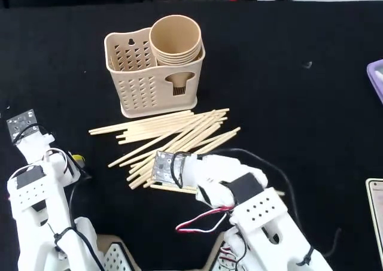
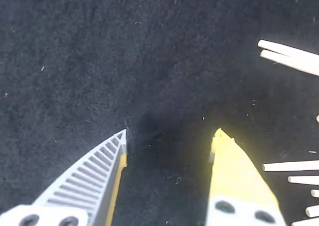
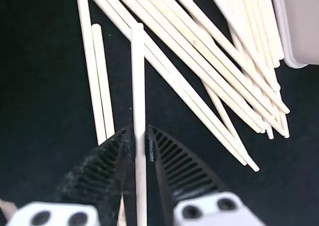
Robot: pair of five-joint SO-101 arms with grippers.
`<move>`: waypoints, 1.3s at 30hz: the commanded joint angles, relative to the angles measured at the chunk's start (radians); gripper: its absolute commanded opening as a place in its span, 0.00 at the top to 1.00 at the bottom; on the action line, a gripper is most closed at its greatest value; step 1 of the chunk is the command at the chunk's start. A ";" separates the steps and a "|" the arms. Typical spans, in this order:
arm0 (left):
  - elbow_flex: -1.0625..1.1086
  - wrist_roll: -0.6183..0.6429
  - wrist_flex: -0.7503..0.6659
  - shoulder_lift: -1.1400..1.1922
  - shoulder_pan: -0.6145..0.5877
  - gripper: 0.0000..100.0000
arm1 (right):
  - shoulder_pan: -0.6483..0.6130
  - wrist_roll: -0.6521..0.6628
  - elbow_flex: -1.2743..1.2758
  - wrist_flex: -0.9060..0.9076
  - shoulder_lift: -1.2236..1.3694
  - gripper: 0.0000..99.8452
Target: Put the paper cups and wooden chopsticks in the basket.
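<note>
High view, item list.

1. Bench (image 1: 287, 103): covered in black cloth and carrying all the items below.
2. Basket (image 1: 149, 88): beige perforated plastic with two compartments, standing upright. It is well beyond the right gripper, on the far side of the chopstick pile.
3. Paper cups (image 1: 175, 39): a brown nested stack, upright and mouth up, seated in one basket compartment. Their rims rise above the basket wall.
4. Wooden chopsticks (image 1: 173, 130): a loose fan of many pale sticks lying flat on the bench. They sit between the basket and the right gripper, overlapping one another, none of them in the basket.
5. Right gripper (image 3: 140, 131): low over the near edge of the pile, with its black ribbed fingers (image 3: 172, 158) drawn together and clamped on a single chopstick (image 3: 138, 76). That stick runs lengthwise between the fingers and sticks out ahead of the tips. The rest of the pile spreads ahead of it and off to one side. Two further sticks (image 3: 94, 81) lie parallel just beside the held one.
6. Left gripper (image 2: 171, 132): its fingers stand wide apart, one grey and ribbed, one yellow, holding nothing. It is poised over bare black cloth. Chopstick ends (image 2: 291, 56) lie off to the yellow finger's side, apart from it.
7. Purple tray (image 1: 376, 79): at the bench edge, well apart from both grippers.
</note>
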 commanded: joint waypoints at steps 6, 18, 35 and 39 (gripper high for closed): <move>-0.007 0.006 -0.011 -0.012 0.008 0.73 | -0.092 -0.118 0.180 -0.175 -0.008 0.95; -0.007 0.006 -0.011 -0.012 0.008 0.73 | -0.097 -0.149 0.182 -0.121 -0.008 0.87; -0.007 0.006 -0.011 -0.012 0.008 0.73 | -0.147 -0.100 0.180 -0.044 -0.008 0.84; -0.007 0.006 -0.011 -0.012 0.008 0.73 | -0.146 -0.103 0.176 -0.046 -0.007 0.79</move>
